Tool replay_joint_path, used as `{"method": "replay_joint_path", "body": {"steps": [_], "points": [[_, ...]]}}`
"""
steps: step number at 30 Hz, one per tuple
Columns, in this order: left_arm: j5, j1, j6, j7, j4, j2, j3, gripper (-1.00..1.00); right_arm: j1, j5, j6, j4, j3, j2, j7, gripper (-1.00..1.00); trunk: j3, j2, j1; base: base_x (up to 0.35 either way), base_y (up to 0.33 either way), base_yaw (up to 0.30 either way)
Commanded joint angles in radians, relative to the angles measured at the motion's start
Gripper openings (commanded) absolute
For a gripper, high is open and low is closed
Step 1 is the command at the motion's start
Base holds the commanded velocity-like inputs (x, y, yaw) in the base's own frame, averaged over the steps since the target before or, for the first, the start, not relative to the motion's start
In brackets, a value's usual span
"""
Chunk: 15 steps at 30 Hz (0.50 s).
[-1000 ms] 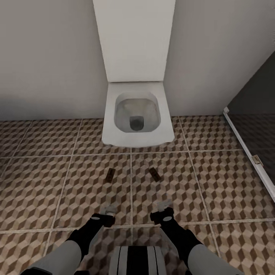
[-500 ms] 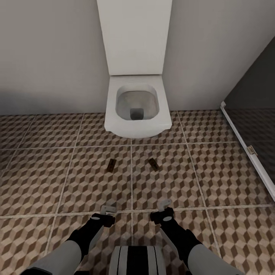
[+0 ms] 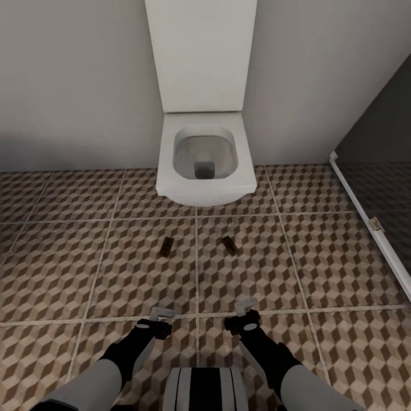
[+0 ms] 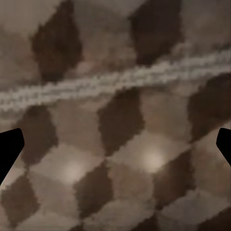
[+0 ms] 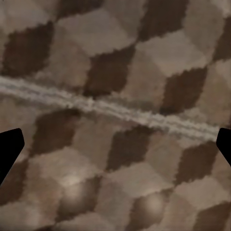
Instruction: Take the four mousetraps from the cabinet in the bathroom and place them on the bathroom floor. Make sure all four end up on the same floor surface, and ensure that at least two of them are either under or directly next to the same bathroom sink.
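Two mousetraps lie on the bathroom floor [image 3: 319, 257] in front of a toilet, one at the left [image 3: 166, 246] and one at the right [image 3: 229, 245], about a hand's width apart. My left gripper [image 3: 161, 314] hovers low over the tiles nearer to me than the left trap, open and empty. My right gripper [image 3: 246, 306] hangs the same way behind the right trap, open and empty. Both wrist views look straight down at cube-pattern tile [image 4: 120, 125] [image 5: 120, 144] with a pale grout line, fingertips wide apart at the edges. The cabinet and the sink are out of view.
A white wall-hung toilet [image 3: 205, 165] with its lid up stands against the pale wall straight ahead. A dark glass shower panel [image 3: 382, 160] with a white floor rail [image 3: 365, 217] runs along the right. Open tiles spread to the left and right of the traps.
The whole picture shifted a second ago: the toilet and both traps sit higher and slightly smaller, so the camera moved back. In the last half second nothing has moved.
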Motion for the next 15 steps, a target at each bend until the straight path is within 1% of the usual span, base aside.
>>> {"method": "replay_joint_path", "body": {"steps": [1,8,15], "points": [[0.0,0.0,0.0,0.0,0.0,0.0,0.0,1.0,0.0,0.0,0.0,0.0,0.0,0.0,0.0,1.0,0.0,0.0,0.0,0.0,0.0,0.0],[0.0,0.0,0.0,0.0,0.0,0.0,0.0,1.0,0.0,0.0,-0.001,0.0,0.0,0.0,0.0,1.0,0.0,0.0,0.0,0.0,0.0,0.0],[0.0,0.0,0.0,0.0,0.0,0.0,0.0,1.0,0.0,0.0,-0.001,-0.001,0.0,0.0,0.0,1.0,0.027,0.002,-0.003,0.0,0.0,0.0]]}}
